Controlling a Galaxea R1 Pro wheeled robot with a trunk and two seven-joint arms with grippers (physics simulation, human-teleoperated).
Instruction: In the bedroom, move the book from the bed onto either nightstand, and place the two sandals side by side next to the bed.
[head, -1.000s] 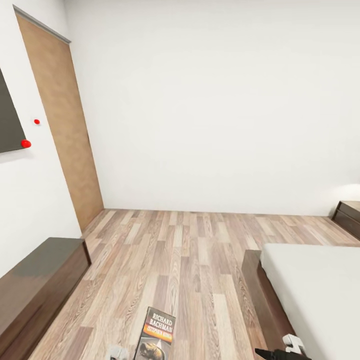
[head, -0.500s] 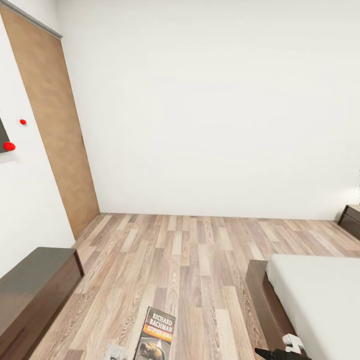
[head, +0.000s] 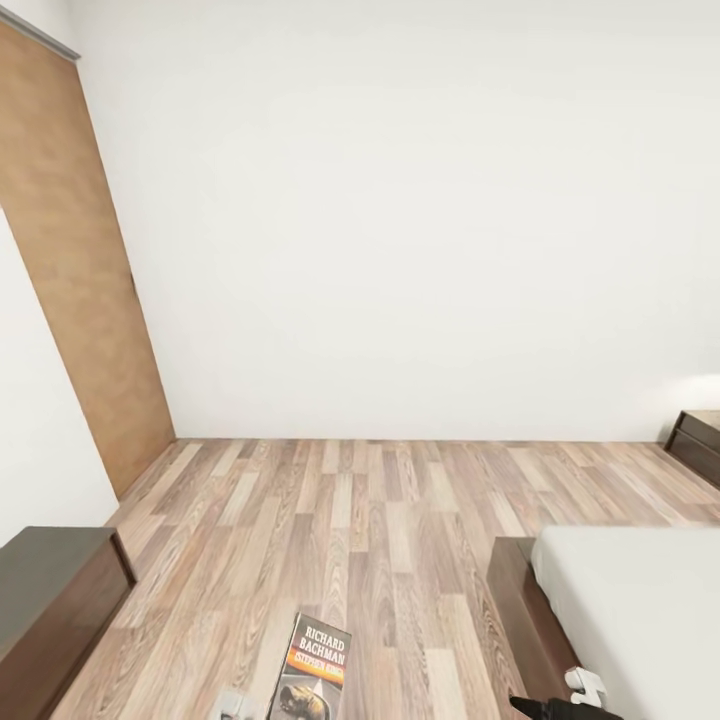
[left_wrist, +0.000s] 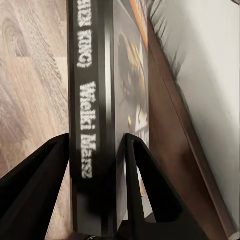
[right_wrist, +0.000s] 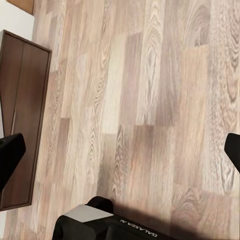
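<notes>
The book (head: 315, 668), a dark paperback with white "Richard Bachman" lettering and an orange band, hangs over the wood floor at the bottom of the head view. My left gripper (left_wrist: 98, 139) is shut on it, one black finger on each side of its spine (left_wrist: 90, 100). The bed (head: 640, 610), with a dark frame and grey mattress, lies at the right. A nightstand (head: 697, 440) stands by the far wall at the right edge. My right gripper (right_wrist: 120, 150) is open over bare floor, its fingers (right_wrist: 10, 152) spread wide. The sandals are out of view.
A long low dark dresser (head: 50, 590) runs along the left wall, also seen as the dresser (right_wrist: 22, 115) in the right wrist view. A brown door (head: 80, 280) stands at the left. Wood floor (head: 350, 520) stretches to the white far wall.
The whole head view has swung right: door and dresser slid left, and the dark wall panel with red dots left the picture. The book stays in my left gripper.
</notes>
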